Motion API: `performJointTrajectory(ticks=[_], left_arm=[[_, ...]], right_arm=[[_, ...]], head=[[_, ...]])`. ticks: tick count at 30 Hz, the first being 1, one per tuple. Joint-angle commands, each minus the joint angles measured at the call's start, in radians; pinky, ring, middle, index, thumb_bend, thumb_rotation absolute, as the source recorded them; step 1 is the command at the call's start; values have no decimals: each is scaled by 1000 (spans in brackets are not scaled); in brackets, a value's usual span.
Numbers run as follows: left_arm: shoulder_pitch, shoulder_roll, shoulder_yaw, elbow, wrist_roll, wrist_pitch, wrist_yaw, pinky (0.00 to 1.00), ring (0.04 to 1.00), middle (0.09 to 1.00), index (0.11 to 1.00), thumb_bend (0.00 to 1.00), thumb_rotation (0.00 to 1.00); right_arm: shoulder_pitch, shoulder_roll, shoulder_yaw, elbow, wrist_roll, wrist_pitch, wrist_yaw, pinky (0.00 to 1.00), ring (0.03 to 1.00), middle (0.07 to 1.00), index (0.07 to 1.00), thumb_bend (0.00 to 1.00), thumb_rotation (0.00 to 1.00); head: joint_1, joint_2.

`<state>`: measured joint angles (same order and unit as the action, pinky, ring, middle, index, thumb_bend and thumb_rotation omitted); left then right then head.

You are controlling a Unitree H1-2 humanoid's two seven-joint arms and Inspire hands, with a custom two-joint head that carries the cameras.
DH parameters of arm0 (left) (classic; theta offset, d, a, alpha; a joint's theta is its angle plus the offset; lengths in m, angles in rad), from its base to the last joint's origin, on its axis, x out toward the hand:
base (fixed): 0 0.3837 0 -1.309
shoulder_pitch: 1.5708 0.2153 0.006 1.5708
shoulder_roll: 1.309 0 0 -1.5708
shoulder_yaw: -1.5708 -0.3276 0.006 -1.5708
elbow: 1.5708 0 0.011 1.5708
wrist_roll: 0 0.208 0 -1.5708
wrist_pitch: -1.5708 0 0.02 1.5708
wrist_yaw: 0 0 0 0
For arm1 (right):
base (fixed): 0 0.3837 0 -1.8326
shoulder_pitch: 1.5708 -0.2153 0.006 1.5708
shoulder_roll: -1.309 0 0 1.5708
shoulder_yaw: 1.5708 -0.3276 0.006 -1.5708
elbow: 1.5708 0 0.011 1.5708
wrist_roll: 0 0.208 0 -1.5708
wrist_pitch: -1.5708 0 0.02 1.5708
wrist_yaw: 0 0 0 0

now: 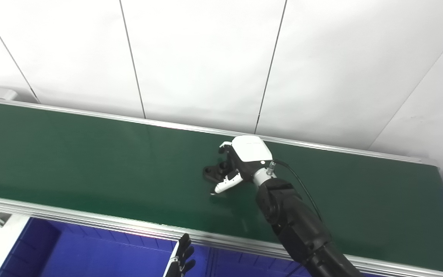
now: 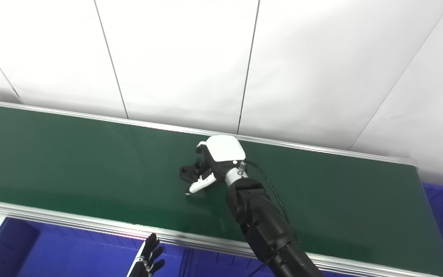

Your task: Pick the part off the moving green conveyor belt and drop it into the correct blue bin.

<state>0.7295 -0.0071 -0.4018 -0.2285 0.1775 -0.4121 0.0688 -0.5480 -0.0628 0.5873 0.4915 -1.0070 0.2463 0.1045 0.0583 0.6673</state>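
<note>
With the right robot hand (image 1: 240, 163) half-curled around the black part (image 1: 213, 172) lying just ahead of its fingertips on the green conveyor belt (image 1: 90, 161), belt drift could slip the part out before the fingers close.

A small black part (image 1: 212, 172) with round holes is lying flat mid-width on the green conveyor belt (image 1: 90, 161); blue bins (image 1: 90, 254) are being seen below the belt's near edge.
</note>
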Motion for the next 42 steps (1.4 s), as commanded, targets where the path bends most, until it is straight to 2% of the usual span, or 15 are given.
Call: performJointTrajectory(ticks=[1, 6, 7, 9, 12, 13, 16, 21, 22, 26, 28, 32, 34, 42], left_arm=[[26, -37, -56, -24, 10, -16, -18, 907, 965, 1000, 1000, 919, 946], [22, -38, -58, -20, 4, -13, -20, 908, 970, 1000, 1000, 928, 941], [21, -38, -59, -19, 1, -12, -22, 917, 975, 1000, 1000, 924, 940], [20, -39, -58, -18, 6, -13, -20, 911, 970, 1000, 1000, 921, 945], [18, -40, -55, -17, 13, -14, -17, 897, 959, 1000, 1000, 920, 951], [17, -42, -54, -17, 15, -16, -15, 888, 949, 1000, 1000, 922, 957], [16, -43, -54, -18, 13, -16, -15, 883, 942, 1000, 1000, 921, 954], [15, -40, -55, -23, -2, -4, -21, 907, 957, 1000, 1000, 921, 945], [15, -40, -55, -23, 3, -4, -21, 900, 953, 1000, 1000, 912, 955], [15, -35, -56, -28, 5, 0, -25, 906, 956, 1000, 1000, 894, 961], [14, -34, -56, -27, 4, 1, -25, 908, 956, 1000, 1000, 881, 961], [14, -32, -57, -38, -5, 21, -29, 916, 959, 1000, 1000, 879, 954], [11, -25, -58, -42, -12, 26, -34, 924, 965, 1000, 1000, 874, 951], [-3, 0, -54, -53, -76, 48, -53, 977, 997, 1000, 1000, 881, 903]], right_arm=[[9, -8, 50, 23, -43, 60, 65, 185, 271, 434, 518, 546, 33], [-8, -17, 132, 18, -110, 160, 188, 180, 276, 408, 518, 524, 1], [-12, -18, 143, 17, -120, 178, 214, 162, 253, 450, 496, 527, 0], [-18, -23, 162, 14, -140, 203, 262, 160, 251, 466, 490, 529, 0], [-18, -29, 174, 1, -167, 220, 308, 189, 290, 473, 489, 530, 0], [-16, -30, 172, -4, -177, 222, 320, 177, 276, 472, 490, 530, 0], [-9, -28, 162, -10, -189, 222, 326, 198, 297, 474, 490, 530, 0], [2, -26, 149, -34, -186, 218, 315, 170, 259, 471, 488, 529, 0], [7, -26, 145, -42, -180, 215, 300, 145, 231, 470, 486, 530, 0], [28, -33, 126, -85, -156, 191, 254, 144, 230, 470, 484, 531, 0], [48, -39, 101, -123, -124, 163, 200, 145, 227, 470, 482, 531, 0], [108, -60, 41, -231, -47, 68, 34, 156, 226, 470, 485, 527, 0], [137, -74, 20, -309, -24, 48, 5, 142, 203, 470, 486, 526, 0], [211, -114, -27, -572, -23, 63, 32, 147, 206, 470, 485, 523, 2]], head=[[1, -1], [0, 4], [0, 4], [-1, 5], [-4, 8], [-4, 8], [-6, 8], [-12, 9], [-12, 9], [-15, 10], [-20, 9], [-36, 11], [-44, 13], [-72, 13]])
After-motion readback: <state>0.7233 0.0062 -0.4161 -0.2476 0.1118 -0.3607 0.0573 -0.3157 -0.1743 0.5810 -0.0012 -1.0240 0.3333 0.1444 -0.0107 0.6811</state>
